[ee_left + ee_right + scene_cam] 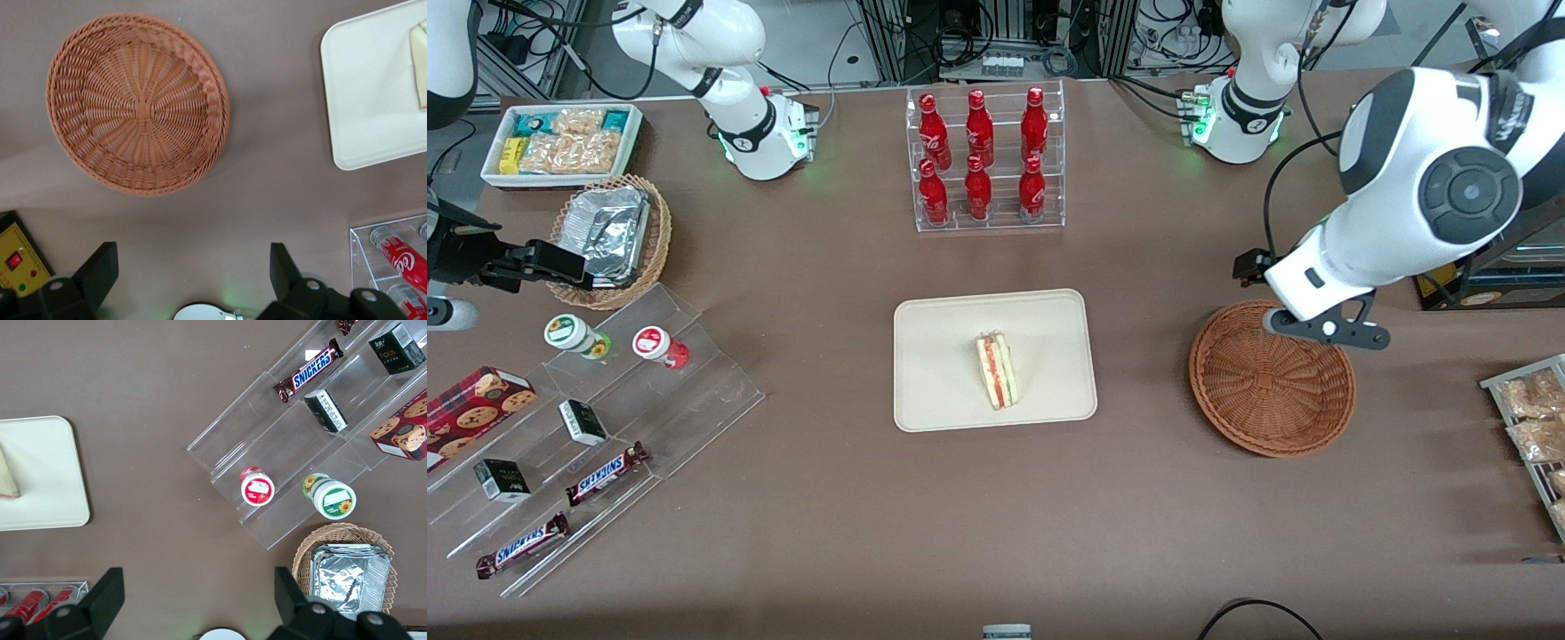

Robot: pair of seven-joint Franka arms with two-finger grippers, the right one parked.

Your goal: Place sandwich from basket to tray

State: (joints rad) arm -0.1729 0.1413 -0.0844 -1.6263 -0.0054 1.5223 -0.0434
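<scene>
On the tray [934, 391] the sandwich [997, 370] is seen lying, while the gripper [193, 273], spread and holding nothing, is raised above the bare basket [1272, 382], which could be clipped if lowered carelessly.

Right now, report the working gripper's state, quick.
Left arm's gripper: open, holding nothing, above the table beside the empty round reddish-brown wicker basket. The triangular white-bread sandwich lies on the flat cream-beige tray.

The arm covers the basket [1272, 382] rim farthest from the front camera. Wrist view crops the sandwich [419, 67] and tray [367, 87] at the edge. Pincer [193, 273] fingers spread, bases cut off.
</scene>
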